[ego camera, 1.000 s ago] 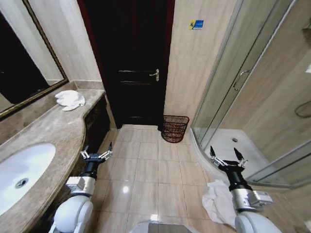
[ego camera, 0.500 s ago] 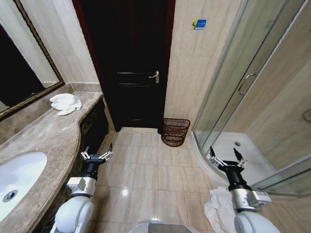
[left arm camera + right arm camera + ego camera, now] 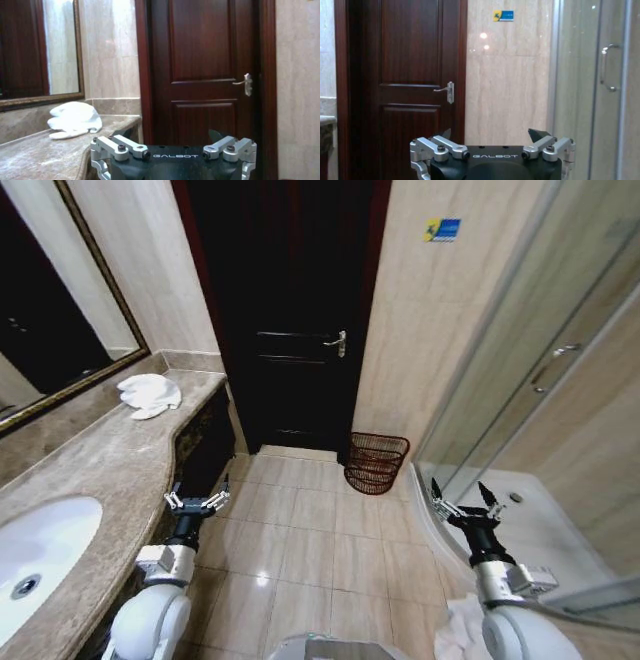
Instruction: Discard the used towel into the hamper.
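Counter (image 3: 100, 470): marble, along the robot's left, with a white sink (image 3: 40, 545) set into it.
Folded towel (image 3: 150, 394): white, lying on the counter's far end below the mirror (image 3: 60, 330).
Left gripper (image 3: 197, 501): held low beside the counter edge, fingers spread, grasping nothing.
Door (image 3: 290, 310): dark wood, closed, straight ahead.
Hamper (image 3: 377, 463): on the floor tiles against the wall, just right of the door, between it and the glass shower.
Right gripper (image 3: 465, 499): raised near the shower's edge, fingers spread, empty.
Crumpled towel (image 3: 460, 630): white, on the floor beside the right arm.

Bright even indoor light, glare spot on floor tiles (image 3: 259, 578), head view edges bowed
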You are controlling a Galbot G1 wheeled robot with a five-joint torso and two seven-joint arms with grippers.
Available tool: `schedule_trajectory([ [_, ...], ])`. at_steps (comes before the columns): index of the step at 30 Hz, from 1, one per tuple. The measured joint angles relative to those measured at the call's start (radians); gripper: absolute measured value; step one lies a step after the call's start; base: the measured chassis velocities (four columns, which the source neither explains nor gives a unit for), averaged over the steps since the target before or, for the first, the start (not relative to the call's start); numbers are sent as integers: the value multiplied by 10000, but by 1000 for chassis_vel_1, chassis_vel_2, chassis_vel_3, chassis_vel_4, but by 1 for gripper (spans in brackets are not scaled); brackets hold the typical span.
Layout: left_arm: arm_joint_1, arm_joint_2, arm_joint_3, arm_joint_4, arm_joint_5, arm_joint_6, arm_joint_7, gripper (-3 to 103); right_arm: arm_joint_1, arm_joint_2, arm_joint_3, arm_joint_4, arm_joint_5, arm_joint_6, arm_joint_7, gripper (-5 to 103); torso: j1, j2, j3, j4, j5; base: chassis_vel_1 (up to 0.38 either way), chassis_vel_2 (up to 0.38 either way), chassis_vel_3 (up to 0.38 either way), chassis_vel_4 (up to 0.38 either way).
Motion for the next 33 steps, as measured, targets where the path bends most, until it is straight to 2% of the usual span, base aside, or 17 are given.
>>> schedule_trajectory([
  [33,88,-131,-19,-3,171,-75,-76,100,58,62,-45,-45,26,51,-36,100,0,0,0,0,-1,-47,149,147,-47],
])
